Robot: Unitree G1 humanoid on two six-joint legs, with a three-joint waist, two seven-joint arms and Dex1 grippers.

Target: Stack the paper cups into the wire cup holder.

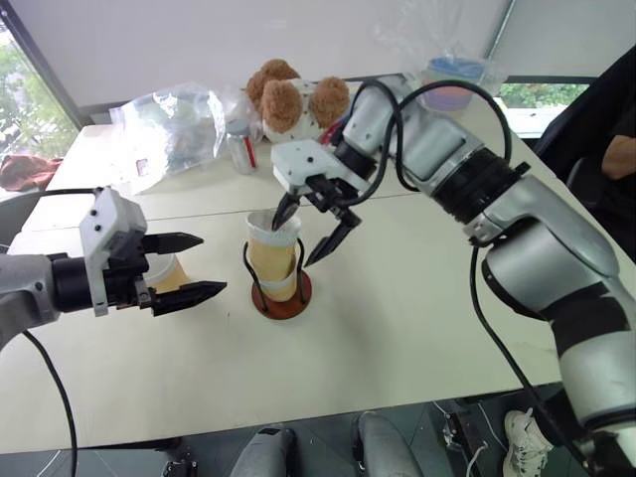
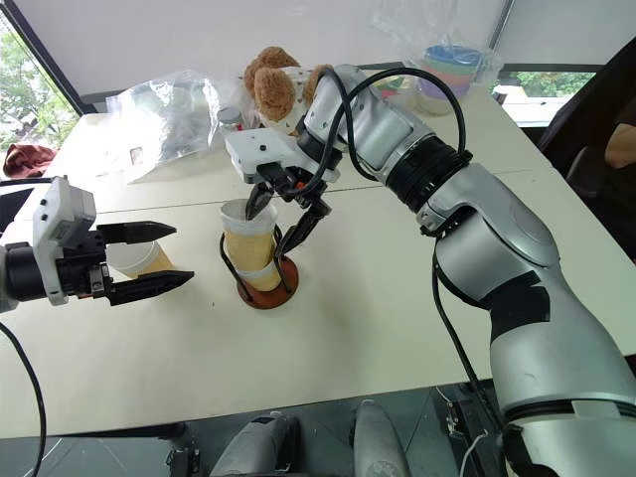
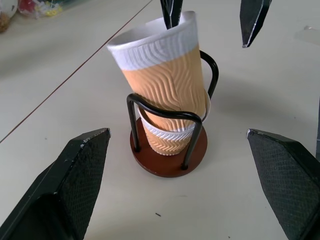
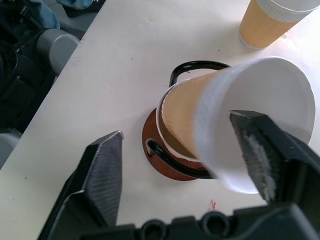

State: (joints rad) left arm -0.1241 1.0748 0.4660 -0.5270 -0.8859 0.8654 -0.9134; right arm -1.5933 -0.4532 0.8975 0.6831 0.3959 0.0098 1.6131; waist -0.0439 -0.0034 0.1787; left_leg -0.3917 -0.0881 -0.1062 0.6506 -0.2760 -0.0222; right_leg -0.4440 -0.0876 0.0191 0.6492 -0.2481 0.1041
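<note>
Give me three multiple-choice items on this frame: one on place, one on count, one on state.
1. Where is the third paper cup?
A. on the table by the left gripper
B. in the right gripper
C. on the floor

2. How many cups are in the holder?
A. none
B. two
C. four

3. How is the top cup?
A. lying flat
B. upside down
C. tilted

A: the third paper cup stands by the left gripper.
B: the top cup sits in the lower cup inside the holder.
C: it leans, right gripper open.
</note>
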